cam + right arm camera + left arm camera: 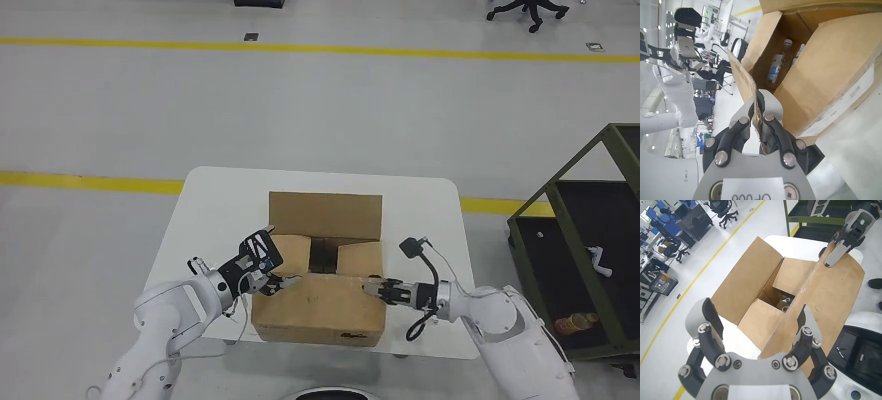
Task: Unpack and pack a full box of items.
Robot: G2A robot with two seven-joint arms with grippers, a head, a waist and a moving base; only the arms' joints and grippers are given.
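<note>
One white surface (220, 215) carries one cardboard box (320, 325), which sits at the middle and reaches toward the 6 o'clock edge. One green cart (590, 270) stands on the floor off the surface's 3 o'clock side. The box has four flaps. The far flap (325, 213) at 12 o'clock lies folded back and open. The two side flaps, at 9 o'clock (288, 250) and 3 o'clock (362, 258), are turned inward over the opening, with a dark gap between them. The near flap (829, 291) at 6 o'clock is the widest and slopes out toward the robot. There are two claws, one at each end of that near flap. The left claw (755, 308) is at the 9 o'clock end with its fingers spread wide; the flap's taped edge runs between them, close against one finger (805, 317), and is not pinched. The right claw (758, 100) is at the 3 o'clock end, clamped narrow on the flap's corrugated edge. Through the gap two bottles show lying inside the box, side by side – one clear bottle with a blue-and-white label (777, 64) and one white bottle (798, 52).
</note>
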